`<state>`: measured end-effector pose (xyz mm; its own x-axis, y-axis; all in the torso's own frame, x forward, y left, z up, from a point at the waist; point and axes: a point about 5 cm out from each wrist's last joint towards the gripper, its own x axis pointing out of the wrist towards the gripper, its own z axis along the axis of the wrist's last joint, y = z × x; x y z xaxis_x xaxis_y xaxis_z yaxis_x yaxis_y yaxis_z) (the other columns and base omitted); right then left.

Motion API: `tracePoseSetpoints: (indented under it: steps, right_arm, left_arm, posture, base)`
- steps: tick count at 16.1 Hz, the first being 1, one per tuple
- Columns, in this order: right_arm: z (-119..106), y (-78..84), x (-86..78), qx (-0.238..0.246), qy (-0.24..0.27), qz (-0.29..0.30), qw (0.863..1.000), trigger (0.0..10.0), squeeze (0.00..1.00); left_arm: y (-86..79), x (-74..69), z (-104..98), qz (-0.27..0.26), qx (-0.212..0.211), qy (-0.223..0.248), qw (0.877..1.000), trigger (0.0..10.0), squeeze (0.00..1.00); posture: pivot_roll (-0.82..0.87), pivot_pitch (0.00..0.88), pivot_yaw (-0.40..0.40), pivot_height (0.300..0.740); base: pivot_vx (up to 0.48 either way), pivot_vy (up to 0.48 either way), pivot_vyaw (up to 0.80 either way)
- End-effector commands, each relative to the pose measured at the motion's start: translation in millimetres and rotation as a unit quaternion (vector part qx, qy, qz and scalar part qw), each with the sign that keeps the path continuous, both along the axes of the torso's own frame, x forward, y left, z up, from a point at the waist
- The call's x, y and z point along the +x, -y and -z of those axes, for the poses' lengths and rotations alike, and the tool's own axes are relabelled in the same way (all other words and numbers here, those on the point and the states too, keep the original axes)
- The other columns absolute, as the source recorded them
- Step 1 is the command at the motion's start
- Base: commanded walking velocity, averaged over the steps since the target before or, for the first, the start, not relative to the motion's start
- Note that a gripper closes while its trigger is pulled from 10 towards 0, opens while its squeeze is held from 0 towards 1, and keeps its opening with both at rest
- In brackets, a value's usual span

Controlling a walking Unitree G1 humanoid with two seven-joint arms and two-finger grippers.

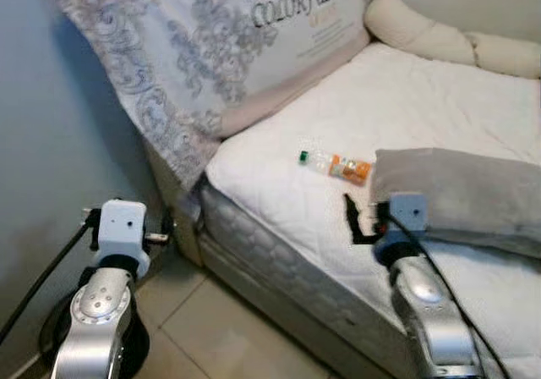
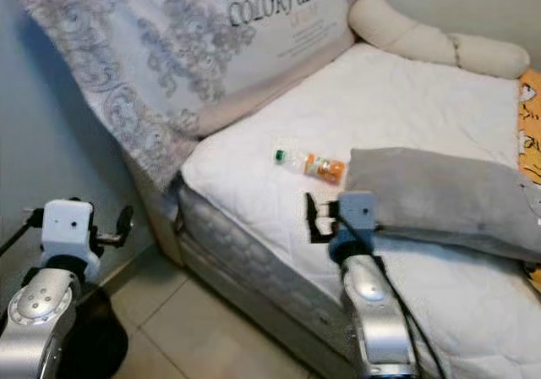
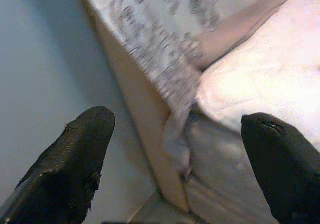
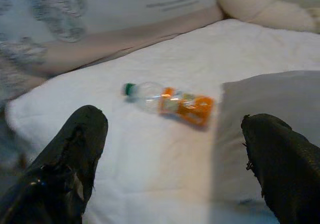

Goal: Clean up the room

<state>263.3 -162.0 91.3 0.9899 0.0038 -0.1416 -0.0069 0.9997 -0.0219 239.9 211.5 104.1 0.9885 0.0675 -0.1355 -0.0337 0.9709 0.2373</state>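
- The bottle (image 1: 335, 165), the one loose item to tidy here, is lying on its side on the white mattress of the bed (image 1: 406, 108), green cap pointing toward the headboard end and orange label toward the grey pillow (image 1: 461, 193), which it is lying just beside.
- The bed is taking up most of the head views, with a large patterned cloth (image 1: 211, 49) bearing printed lettering draped over its headboard.
- A cream bolster (image 1: 439, 36) is running along the far edge of the mattress.
- The grey pillow is lying flat on the near right part of the mattress.
- The right hand (image 4: 175, 164) is hovering low over the mattress edge, near the bottle but apart from it, fingers spread wide and gripping nothing.
- The left hand (image 3: 180, 164) is hanging beside the bed's corner over the tiled floor (image 1: 211, 328), fingers likewise spread wide and empty.
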Motion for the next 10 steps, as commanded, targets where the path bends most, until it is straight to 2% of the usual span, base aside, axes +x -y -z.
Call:
tracePoseSetpoints:
  steps: [1, 4, 7, 9, 10]
  right_arm:
    - [-1.9, 7.6, -0.5, -0.005, 0.002, 0.014, 1.0, 10.0, 1.0]
    - [-4.7, 4.4, 13.4, -0.011, 0.003, -0.008, 1.0, 10.0, 1.0]
    - [-4.0, -0.9, 20.1, -0.01, 0.0, -0.02, 1.0, 10.0, 1.0]
    - [-2.7, -1.2, 22.2, -0.011, -0.002, -0.019, 1.0, 10.0, 1.0]
    - [-4.0, 0.5, 22.4, -0.017, 0.0, -0.017, 1.0, 10.0, 1.0]
  left_arm:
    - [5.8, -1.3, -0.5, 0.008, 0.001, -0.002, 1.0, 10.0, 0.0]
    - [4.4, -5.6, -1.9, -0.001, 0.011, -0.001, 1.0, 10.0, 0.0]
    - [3.7, -8.9, -4.2, -0.004, 0.01, 0.002, 1.0, 10.0, 0.0]
    - [5.0, -6.9, -4.6, 0.002, 0.012, 0.001, 1.0, 10.0, 0.0]
    - [6.0, -1.4, -6.3, 0.013, 0.016, 0.001, 1.0, 10.0, 0.0]
  posture:
    - [0.04, 0.0, 0.014, 0.74]
    - [0.08, 0.0, -0.029, 0.74]
    - [0.1, 0.0, -0.043, 0.74]
    - [0.09, 0.0, -0.036, 0.74]
    - [0.08, 0.0, -0.014, 0.74]
  base:
    - [0.334, 0.0, 0.0]
    - [0.329, 0.0, 0.0]
    - [0.326, 0.0, 0.0]
    - [0.328, 0.0, 0.0]
    - [0.326, 0.0, 0.0]
